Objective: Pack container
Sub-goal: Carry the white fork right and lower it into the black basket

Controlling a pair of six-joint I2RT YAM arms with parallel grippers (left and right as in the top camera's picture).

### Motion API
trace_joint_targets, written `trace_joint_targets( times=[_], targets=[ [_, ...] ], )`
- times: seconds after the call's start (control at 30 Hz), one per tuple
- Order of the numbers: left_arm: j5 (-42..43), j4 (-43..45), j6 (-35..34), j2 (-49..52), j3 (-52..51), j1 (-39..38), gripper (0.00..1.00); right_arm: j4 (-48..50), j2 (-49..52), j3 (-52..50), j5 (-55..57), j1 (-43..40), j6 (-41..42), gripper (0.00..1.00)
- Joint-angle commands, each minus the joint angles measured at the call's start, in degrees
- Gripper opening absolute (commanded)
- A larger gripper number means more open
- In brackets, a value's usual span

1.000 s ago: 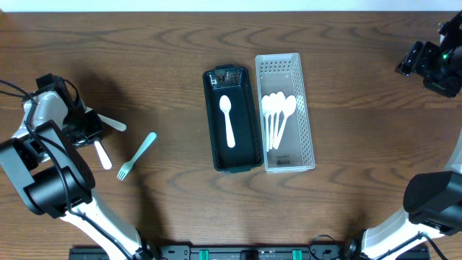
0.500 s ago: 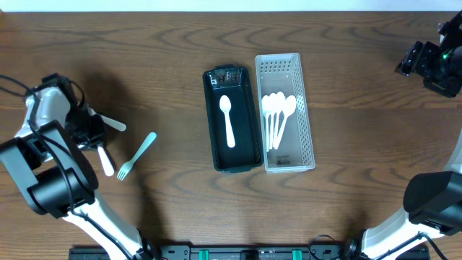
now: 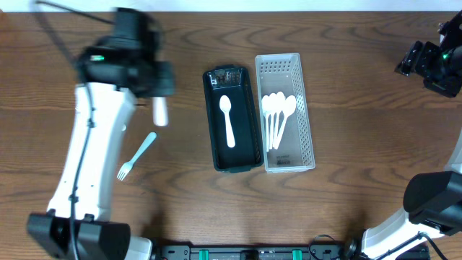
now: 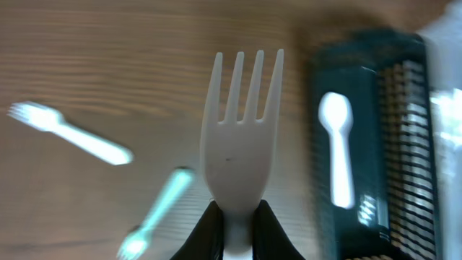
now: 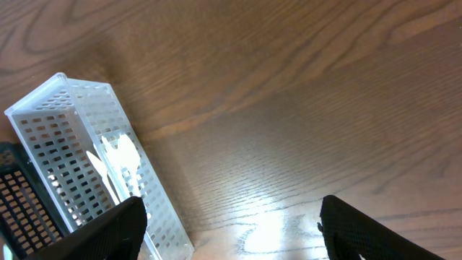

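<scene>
My left gripper (image 3: 160, 101) is shut on the handle of a white fork (image 4: 242, 123) and holds it above the table, just left of the dark container (image 3: 214, 126). The container holds one white spoon (image 3: 228, 120), which also shows in the left wrist view (image 4: 337, 155). A white perforated basket (image 3: 307, 123) beside it holds several white spoons (image 3: 278, 115). A teal fork (image 3: 137, 155) lies on the table below the left gripper. Another white fork (image 4: 68, 133) lies on the table in the left wrist view. My right gripper (image 5: 231, 231) is open and empty at the far right.
The basket's end (image 5: 43, 130) shows at the left of the right wrist view, with bare wood table to its right. The left arm (image 3: 94, 144) stretches over the left half of the table.
My left gripper has lifted the white fork off the table at the far left and swung right toward the dark container. The right arm has not moved.
</scene>
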Motion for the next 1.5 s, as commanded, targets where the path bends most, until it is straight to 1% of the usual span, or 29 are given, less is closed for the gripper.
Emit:
trace_joint_targets(
  times=[0.0,0.17,0.33,0.67,0.9,0.93,0.97,1.1,1.13,1.23,1.3,1.47],
  targets=[
    [-0.48,2.10,-7.28,3.76,-0.63,-7.26,0.06,-0.04,-0.28,1.09,0.20,-0.26,-0.66,0.80],
    [-0.50,6.80,-10.86,9.09,-0.63,-14.93,0.06,-0.04,-0.28,1.09,0.20,-0.26,-0.68,0.80],
    [-0.50,9.09,-11.72,15.54,-0.63,-18.23,0.06,-0.17,-0.28,1.09,0.20,-0.26,-1.33,0.80],
    [-0.52,9.07,-12.96,25.62,-0.66,-17.88,0.06,-0.76,-0.28,1.09,0.17,-0.26,-2.62,0.81],
    [-0.52,8.24,-12.90,26.60,-0.79,-17.18,0.07,-1.16,-0.28,1.09,0.17,-0.26,-3.21,0.81],
    [-0.52,8.22,-12.92,26.60,-0.79,-17.11,0.10,-1.16,-0.28,1.09,0.17,-0.26,-3.21,0.81],
    [-0.52,8.15,-12.90,26.60,-0.79,-17.11,0.24,-1.16,-0.28,1.09,0.17,-0.26,-3.21,0.81],
    [-0.52,8.07,-11.93,26.60,-0.79,-17.11,0.42,-1.14,-0.28,1.09,0.17,-0.26,-3.21,0.81],
    [-0.52,8.07,-11.17,26.60,-0.79,-17.14,0.45,-1.14,-0.28,1.09,0.17,-0.26,-3.21,0.81],
    [-1.38,8.07,-9.05,26.23,-0.74,-17.11,0.47,-1.14,-0.28,1.09,0.17,-0.26,-3.21,0.81],
    [-3.76,8.09,-7.89,25.42,-0.72,-17.14,0.47,-1.14,-0.28,1.09,0.17,-0.26,-3.21,0.81],
    [-8.98,8.02,-1.60,20.87,0.44,-17.09,0.47,-1.14,-0.28,1.09,0.17,-0.26,-3.21,0.81]
  ],
)
